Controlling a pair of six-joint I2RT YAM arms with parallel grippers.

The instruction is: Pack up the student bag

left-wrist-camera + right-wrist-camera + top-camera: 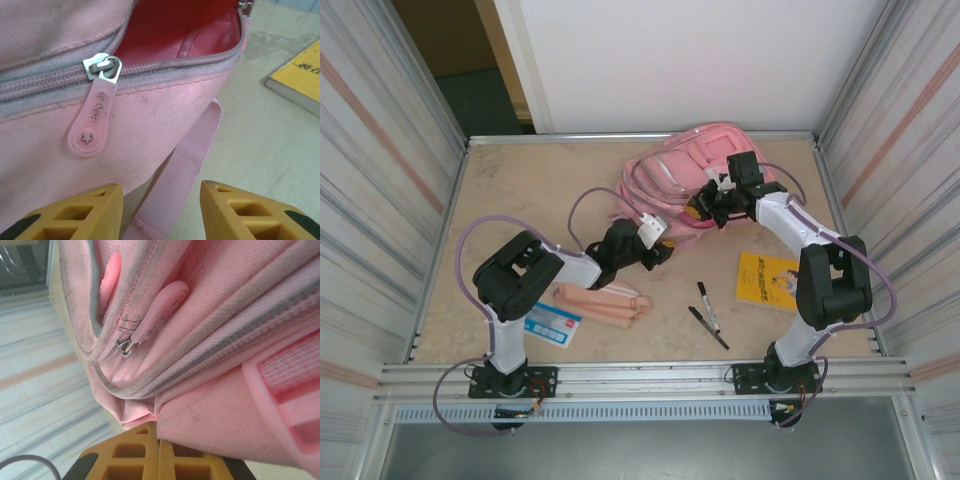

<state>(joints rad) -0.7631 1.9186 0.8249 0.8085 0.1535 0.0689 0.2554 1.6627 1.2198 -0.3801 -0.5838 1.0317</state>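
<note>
Student bag [685, 165] touches right end effector [158, 437], just beyond left end effector [160, 195].

Pink fabric student bag [685, 170] with greyish zip tape, a red lining [185, 30] and a pale pink rubber zip pull [92, 127] embossed with a star. Mottled beige tabletop [520, 190]. Yellow book [767, 280] at right, two black markers [708, 307], a peach pencil pouch [603, 303], and a blue-and-white card [552, 324] near left. Left hand [161, 205] and right hand [158, 452] have orange-yellow fingers.
</note>
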